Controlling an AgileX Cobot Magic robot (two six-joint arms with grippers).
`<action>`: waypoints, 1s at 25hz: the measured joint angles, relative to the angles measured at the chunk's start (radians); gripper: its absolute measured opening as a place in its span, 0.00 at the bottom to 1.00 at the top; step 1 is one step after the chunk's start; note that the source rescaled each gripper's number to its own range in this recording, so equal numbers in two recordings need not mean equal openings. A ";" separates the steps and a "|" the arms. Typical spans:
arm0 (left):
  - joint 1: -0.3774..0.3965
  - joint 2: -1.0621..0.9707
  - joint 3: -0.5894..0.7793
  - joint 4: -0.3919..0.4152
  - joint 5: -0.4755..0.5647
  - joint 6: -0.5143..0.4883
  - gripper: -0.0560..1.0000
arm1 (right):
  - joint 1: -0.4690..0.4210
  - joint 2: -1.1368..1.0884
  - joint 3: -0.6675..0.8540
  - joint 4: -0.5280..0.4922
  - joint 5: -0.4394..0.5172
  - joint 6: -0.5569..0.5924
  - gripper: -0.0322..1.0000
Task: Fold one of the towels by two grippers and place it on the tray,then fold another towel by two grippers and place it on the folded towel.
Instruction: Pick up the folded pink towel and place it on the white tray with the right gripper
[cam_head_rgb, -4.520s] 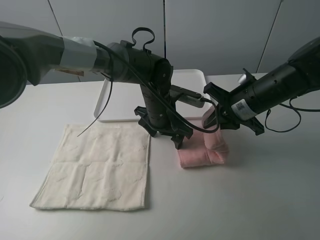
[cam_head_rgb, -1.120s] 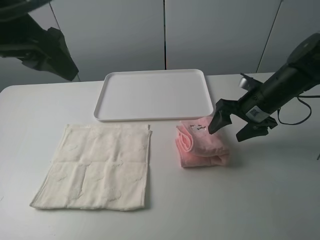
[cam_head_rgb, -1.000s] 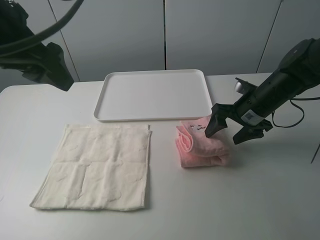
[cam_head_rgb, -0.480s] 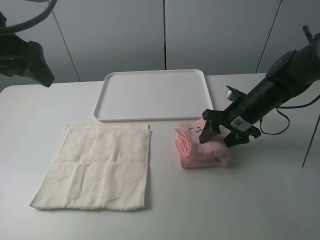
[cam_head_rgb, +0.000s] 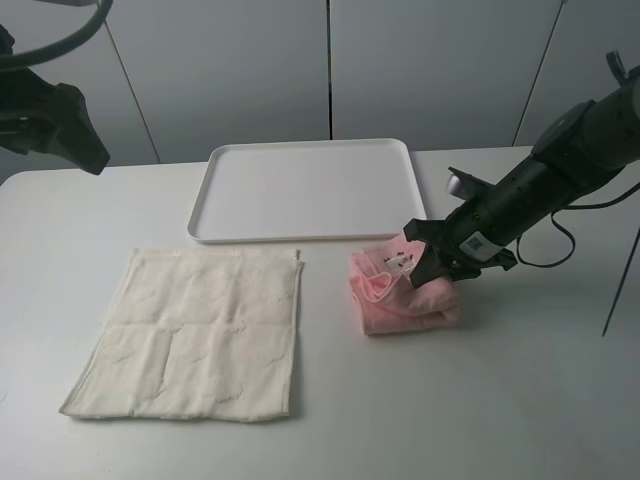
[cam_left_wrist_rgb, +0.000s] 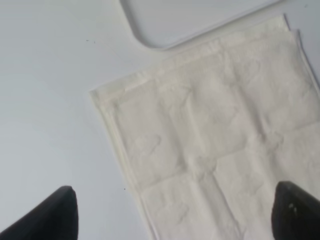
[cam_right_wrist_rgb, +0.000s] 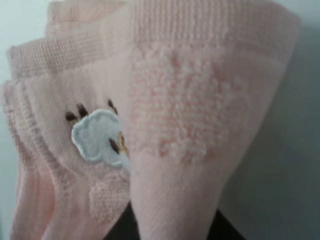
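Observation:
A folded pink towel (cam_head_rgb: 400, 298) lies on the table just in front of the white tray (cam_head_rgb: 300, 190). My right gripper (cam_head_rgb: 432, 268) is down on the towel's upper right part and shut on a fold of it. The right wrist view is filled by the pink towel (cam_right_wrist_rgb: 165, 125) with a small embroidered patch. A cream towel (cam_head_rgb: 195, 335) lies flat and unfolded at the left front. My left gripper (cam_left_wrist_rgb: 177, 215) is open and empty, high above the cream towel (cam_left_wrist_rgb: 220, 135). The left arm (cam_head_rgb: 50, 110) is raised at the far left.
The tray's corner (cam_left_wrist_rgb: 165, 25) shows in the left wrist view beyond the cream towel. A cable (cam_head_rgb: 555, 235) trails from the right arm. Bare table lies in front of both towels and at the right.
My right gripper has moved down onto the pink towel, and its jaws have closed on a fold. The left arm has drawn back to the upper left.

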 joint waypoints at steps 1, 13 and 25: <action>0.000 0.002 0.000 -0.002 0.000 0.000 0.99 | 0.000 0.000 0.000 0.008 0.008 -0.007 0.17; 0.000 0.002 0.000 -0.008 0.010 0.000 0.99 | 0.002 -0.129 -0.153 0.112 0.308 -0.076 0.17; 0.000 0.002 0.000 -0.014 0.010 0.016 0.99 | 0.032 0.009 -0.629 0.152 0.447 0.105 0.17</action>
